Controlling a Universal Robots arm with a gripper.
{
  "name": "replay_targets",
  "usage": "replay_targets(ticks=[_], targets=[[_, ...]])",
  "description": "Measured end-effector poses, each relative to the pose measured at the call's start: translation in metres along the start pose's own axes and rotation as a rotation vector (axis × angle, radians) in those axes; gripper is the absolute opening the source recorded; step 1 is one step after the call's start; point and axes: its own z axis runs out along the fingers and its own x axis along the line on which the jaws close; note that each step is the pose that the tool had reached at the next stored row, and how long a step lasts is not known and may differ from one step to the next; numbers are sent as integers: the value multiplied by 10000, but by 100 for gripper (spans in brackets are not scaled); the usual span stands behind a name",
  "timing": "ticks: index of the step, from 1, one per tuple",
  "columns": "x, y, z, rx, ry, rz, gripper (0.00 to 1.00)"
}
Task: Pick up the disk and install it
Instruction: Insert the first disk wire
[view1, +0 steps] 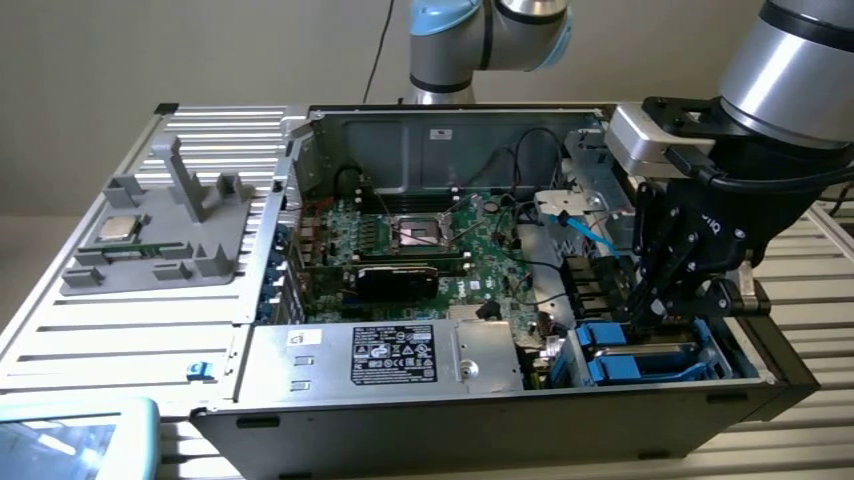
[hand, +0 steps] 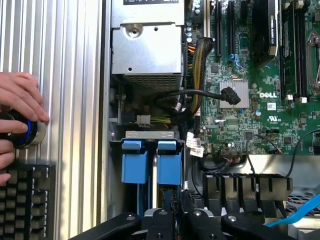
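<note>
Black claw (view1: 663, 318) nearly closed, low in the open computer case (view1: 400, 425), apparently gripping the blue-framed silver-grey disk (hand: 169, 167) standing in its bay beside a second blue carrier (hand: 134, 166). Advisable: straight, square pressure along bay rails, clear of black cables (hand: 200, 96).

The open computer case (view1: 534, 400) lies on the table (view1: 134, 330). Inside it, the motherboard (view1: 441, 250) sits mid-case, with the power supply (view1: 387, 355) in front of it. The drive bay (view1: 661, 360) is at the exterior view's right, the claw (view1: 667, 310) reaching down into it. A fixture tray (view1: 160, 250) sits on the table at the exterior view's left of the case, with a chip (view1: 120, 228) on it.
</note>
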Motion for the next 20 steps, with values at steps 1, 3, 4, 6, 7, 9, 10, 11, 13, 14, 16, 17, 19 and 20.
replay_targets(ticks=[1,3,4,6,7,9,10,11,13,14,16,17,19,20], targets=[[4,0,3,0,-5,0,16],[6,-1,11,3,-18,-1,16],[6,-2,15,8,-19,-1,16],[6,-3,25,20,-28,-2,16],[5,-3,29,32,-33,-1,16],[5,-3,35,48,-40,-1,16],[5,-3,38,57,-43,0,16],[5,-3,39,61,-45,0,16],[4,-4,44,66,-46,0,16],[4,-4,47,69,-46,0,16],[4,-4,52,75,-46,0,16],[4,-4,56,81,-46,1,16],[4,-5,60,90,-46,1,16],[3,-5,62,97,-47,2,16]])
